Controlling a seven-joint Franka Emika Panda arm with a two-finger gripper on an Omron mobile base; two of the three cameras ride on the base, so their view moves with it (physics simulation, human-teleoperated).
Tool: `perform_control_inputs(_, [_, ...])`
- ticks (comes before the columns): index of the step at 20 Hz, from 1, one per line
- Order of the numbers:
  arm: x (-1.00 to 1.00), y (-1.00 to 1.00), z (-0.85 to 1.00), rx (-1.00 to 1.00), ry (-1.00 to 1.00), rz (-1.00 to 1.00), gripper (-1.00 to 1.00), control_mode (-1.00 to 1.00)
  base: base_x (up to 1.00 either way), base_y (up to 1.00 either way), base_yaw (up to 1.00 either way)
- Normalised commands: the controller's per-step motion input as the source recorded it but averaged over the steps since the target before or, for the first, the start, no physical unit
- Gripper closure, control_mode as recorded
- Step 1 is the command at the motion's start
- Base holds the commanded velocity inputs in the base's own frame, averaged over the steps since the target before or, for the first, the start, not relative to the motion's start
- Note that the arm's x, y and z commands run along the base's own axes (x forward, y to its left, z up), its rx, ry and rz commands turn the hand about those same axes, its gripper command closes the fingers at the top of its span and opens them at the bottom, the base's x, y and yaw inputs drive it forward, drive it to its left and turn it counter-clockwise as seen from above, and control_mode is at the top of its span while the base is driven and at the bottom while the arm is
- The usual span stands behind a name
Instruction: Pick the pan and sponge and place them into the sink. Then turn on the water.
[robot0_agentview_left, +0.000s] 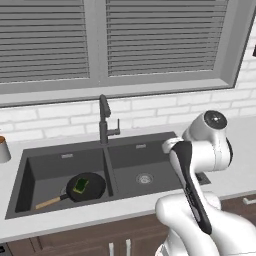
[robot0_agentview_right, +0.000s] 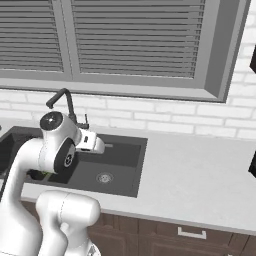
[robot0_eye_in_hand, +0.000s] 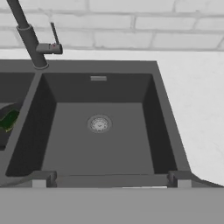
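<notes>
The gripper (robot0_eye_in_hand: 109, 181) hangs with its fingers spread wide and nothing between them, over the right basin of the sink (robot0_eye_in_hand: 153, 87). The pan (robot0_agentview_left: 85, 187) lies in the left basin with the sponge (robot0_agentview_left: 81, 186) on it. The tap (robot0_eye_in_hand: 33, 43) stands toward eleven o'clock from the fingers, its small lever upright beside it, no water running.

place: kitchen | signs: sink (robot0_agentview_left: 30, 165), tap (robot0_agentview_left: 104, 120), probably cabinets (robot0_agentview_right: 190, 240)
</notes>
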Motion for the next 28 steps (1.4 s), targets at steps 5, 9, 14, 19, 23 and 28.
perform_control_inputs(5, [0.52,0.0,-0.08,0.01,-0.14,0.0,-1.0,-1.0,0.0,0.0,0.0])
perform_control_inputs(9, [0.45,0.0,-0.05,0.01,-0.11,0.0,-1.0,-1.0,0.0,0.0,0.0])
perform_control_inputs(14, [0.46,0.0,-0.01,0.02,-0.11,0.0,-1.0,-1.0,0.0,0.0,0.0])
perform_control_inputs(19, [0.6,0.0,0.0,0.03,-0.11,0.0,-1.0,-1.0,0.0,0.0,0.0])
perform_control_inputs(23, [0.61,0.0,0.0,0.06,-0.15,0.0,-1.0,-1.0,0.0,0.0,0.0])
perform_control_inputs(28, [0.68,0.16,-0.01,0.02,-0.16,0.0,-1.0,-1.0,0.0,0.0,0.0])
